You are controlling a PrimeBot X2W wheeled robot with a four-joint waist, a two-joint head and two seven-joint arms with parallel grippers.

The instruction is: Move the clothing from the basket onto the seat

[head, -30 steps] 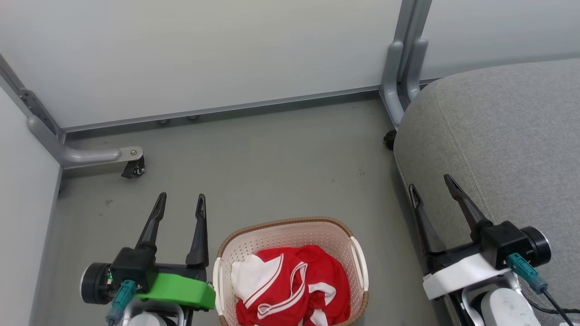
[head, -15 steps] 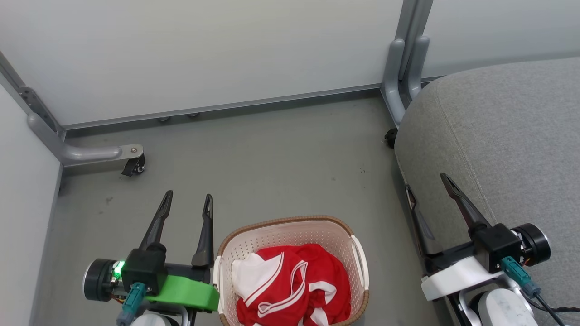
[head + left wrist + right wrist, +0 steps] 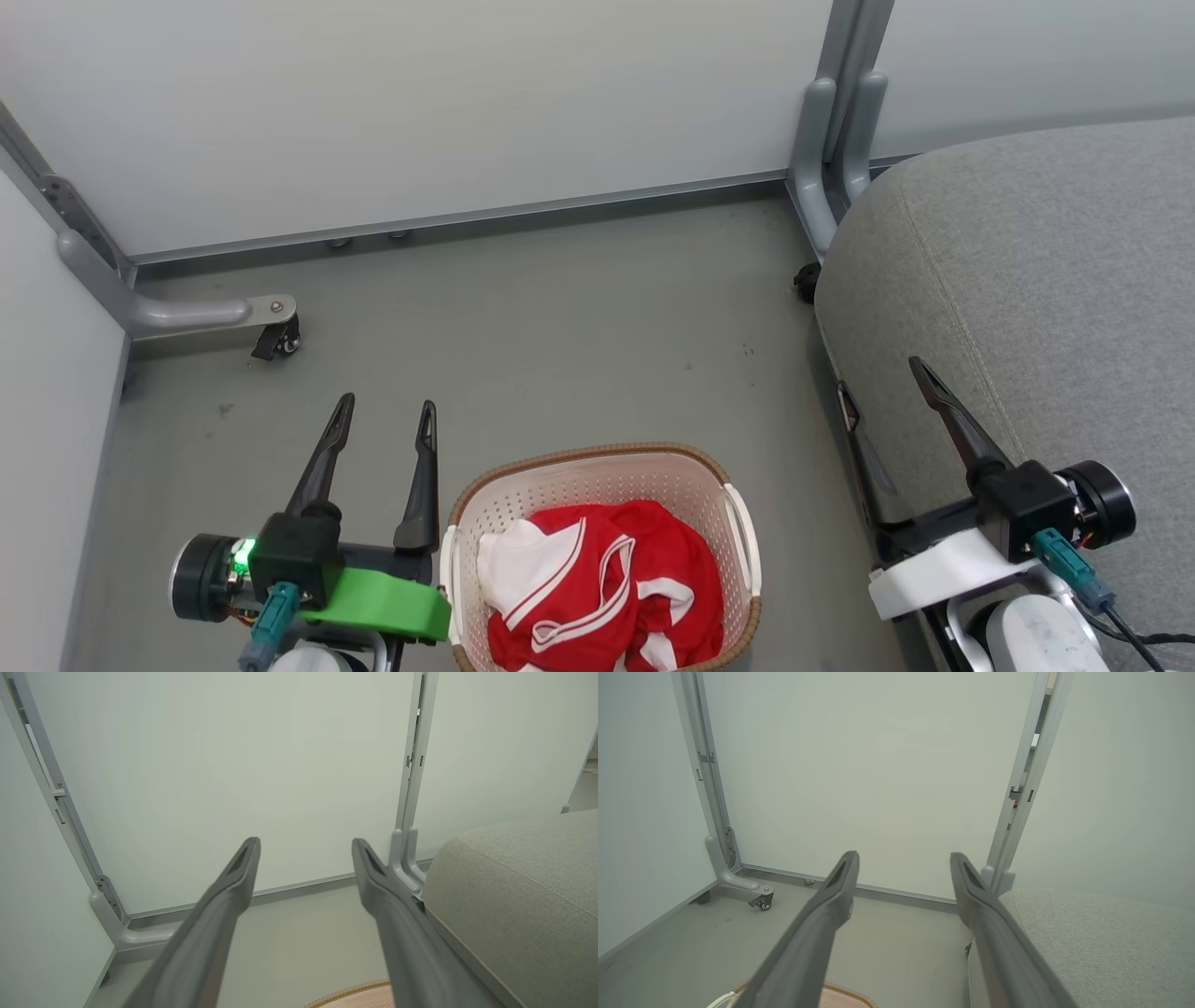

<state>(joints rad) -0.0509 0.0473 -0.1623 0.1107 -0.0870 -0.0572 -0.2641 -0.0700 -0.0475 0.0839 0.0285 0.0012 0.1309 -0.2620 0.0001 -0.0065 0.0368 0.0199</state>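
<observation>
The red clothing (image 3: 597, 588) with white panels and stripes lies bunched in the cream basket (image 3: 597, 471), which stands on the floor at the bottom centre of the head view. Just left of the basket, my left gripper (image 3: 387, 406) is open and empty, fingers pointing away from me. My right gripper (image 3: 882, 378) is open and empty too, straddling the near-left edge of the grey seat (image 3: 1046, 280). The left wrist view has the left gripper (image 3: 306, 842) open, the seat (image 3: 518, 886) at right and a bit of basket rim (image 3: 350, 994). The right gripper (image 3: 904, 856) also shows open above the basket rim (image 3: 850, 994).
White partition panels (image 3: 420, 103) close off the back and left. A grey panel foot with a castor (image 3: 271, 341) juts onto the floor at left, and another post foot (image 3: 822, 159) stands by the seat's far corner. Bare grey floor (image 3: 560, 327) lies beyond the basket.
The left gripper has barely moved, and a green light on its wrist is still on. The right gripper has barely moved.
</observation>
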